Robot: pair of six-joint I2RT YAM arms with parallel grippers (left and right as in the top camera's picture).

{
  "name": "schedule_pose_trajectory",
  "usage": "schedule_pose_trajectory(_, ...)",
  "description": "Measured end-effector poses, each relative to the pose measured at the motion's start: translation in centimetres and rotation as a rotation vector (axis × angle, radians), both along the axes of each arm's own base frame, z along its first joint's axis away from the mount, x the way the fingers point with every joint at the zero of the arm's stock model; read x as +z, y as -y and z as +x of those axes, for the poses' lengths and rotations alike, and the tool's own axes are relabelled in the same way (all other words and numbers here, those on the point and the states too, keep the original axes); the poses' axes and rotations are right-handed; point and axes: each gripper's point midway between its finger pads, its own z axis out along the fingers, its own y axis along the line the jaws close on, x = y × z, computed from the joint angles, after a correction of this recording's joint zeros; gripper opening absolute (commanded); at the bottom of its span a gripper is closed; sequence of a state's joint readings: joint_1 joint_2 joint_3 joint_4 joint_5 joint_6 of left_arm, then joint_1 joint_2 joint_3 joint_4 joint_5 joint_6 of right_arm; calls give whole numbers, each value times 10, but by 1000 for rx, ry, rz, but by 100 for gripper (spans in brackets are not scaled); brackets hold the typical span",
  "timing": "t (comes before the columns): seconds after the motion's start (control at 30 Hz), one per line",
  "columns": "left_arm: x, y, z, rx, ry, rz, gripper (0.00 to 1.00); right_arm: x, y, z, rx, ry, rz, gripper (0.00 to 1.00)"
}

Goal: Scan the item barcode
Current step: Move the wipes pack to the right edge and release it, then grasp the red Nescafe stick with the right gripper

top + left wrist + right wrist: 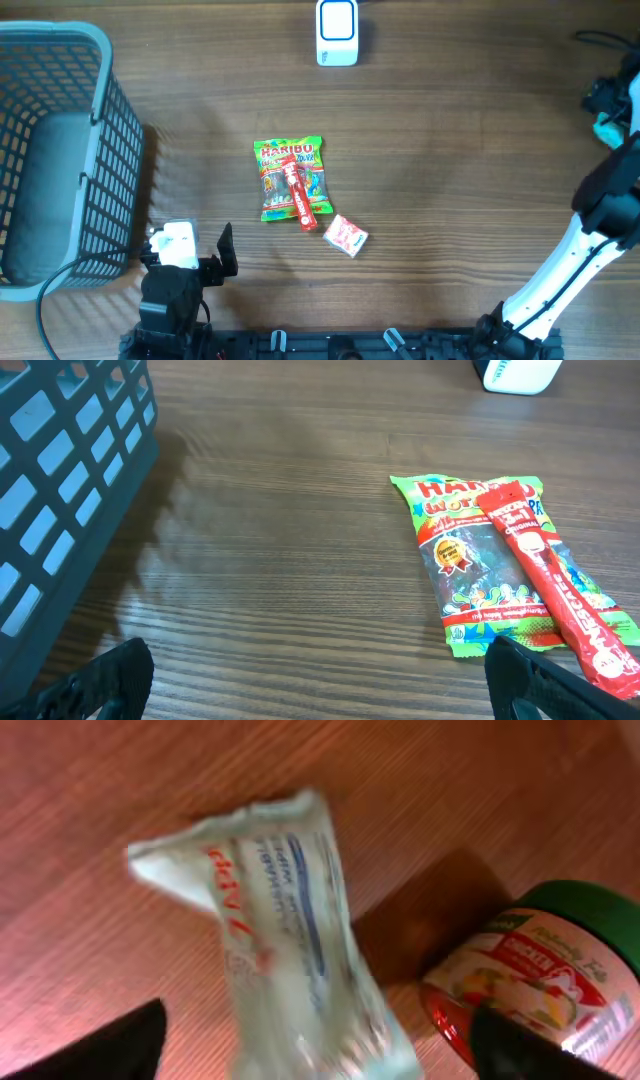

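Note:
A blurred clear-and-white wipes packet (290,950) with red and blue print lies between the wide-apart fingers of my right gripper (315,1035). Neither finger touches it, and the gripper is open. In the overhead view that gripper (610,105) is at the far right edge, with a bit of teal (606,129) under it. The white and blue scanner (337,32) stands at the back centre. My left gripper (315,665) is open and empty near the front left, raised over the wood, with the green Haribo bag (480,560) just ahead to its right.
A red snack stick (298,198) lies across the Haribo bag (290,178), and a small red-and-white packet (347,236) sits beside them. A blue mesh basket (60,150) fills the left side. A green-lidded jar (540,970) lies right of the wipes packet.

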State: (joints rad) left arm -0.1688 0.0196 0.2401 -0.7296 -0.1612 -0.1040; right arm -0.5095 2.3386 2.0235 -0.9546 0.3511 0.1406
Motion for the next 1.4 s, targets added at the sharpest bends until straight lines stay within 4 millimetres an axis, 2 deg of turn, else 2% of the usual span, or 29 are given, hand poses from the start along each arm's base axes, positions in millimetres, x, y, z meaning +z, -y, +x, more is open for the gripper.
schedule_pose_trajectory(0.07,0,0,0,0,0,0,100,22,-5,9,-19,75,25,99)
schedule_pose_trajectory(0.13,0,0,0,0,0,0,100,55,-29,19,9,158,73,100)
schedule_pose_trajectory(0.17,0,0,0,0,0,0,100,82,-51,27,40,216,96,100)
schedule_pose_trajectory(0.2,0,0,0,0,0,0,100,106,-80,33,78,261,141,100)
schedule_pose_trajectory(0.23,0,0,0,0,0,0,100,128,-124,38,144,296,216,100)
schedule_pose_trajectory(0.3,0,0,0,0,0,0,100,146,-216,49,308,322,369,100)
schedule_pose_trajectory(0.33,0,0,0,0,0,0,100,140,-280,51,420,290,481,100)
schedule_pose_trajectory(0.4,0,0,0,0,0,0,100,120,-361,40,557,204,599,100)
schedule_pose_trajectory(0.5,0,0,0,0,0,0,100,93,-475,0,822,56,673,100)
schedule_pose_trajectory(0.57,0,0,0,0,0,0,100,85,-525,-22,966,12,685,100)
schedule_pose_trajectory(0.67,0,0,0,0,0,0,100,70,-607,-69,1211,-35,702,99)
schedule_pose_trajectory(0.73,0,0,0,0,0,0,100,53,-625,-89,1279,-68,704,92)
schedule_pose_trajectory(0.83,0,0,0,0,0,0,100,15,-627,-113,1327,-149,641,90)
schedule_pose_trajectory(0.93,0,0,0,0,0,0,100,1,-631,-125,1377,-181,507,86)
schedule_pose_trajectory(1.0,0,0,0,0,0,0,100,1,-638,-127,1402,-163,435,80)
schedule_pose_trajectory(1.1,0,0,0,0,0,0,100,-1,-639,-119,1393,-125,342,66)
schedule_pose_trajectory(1.23,0,0,0,0,0,0,100,-37,-624,-111,1324,-191,245,55)
schedule_pose_trajectory(1.3,0,0,0,0,0,0,100,-39,-625,-113,1320,-195,248,44)
schedule_pose_trajectory(1.37,0,0,0,0,0,0,100,-39,-626,-114,1314,-195,256,38)
schedule_pose_trajectory(1.4,0,0,0,0,0,0,100,-39,-627,-115,1303,-192,263,23)
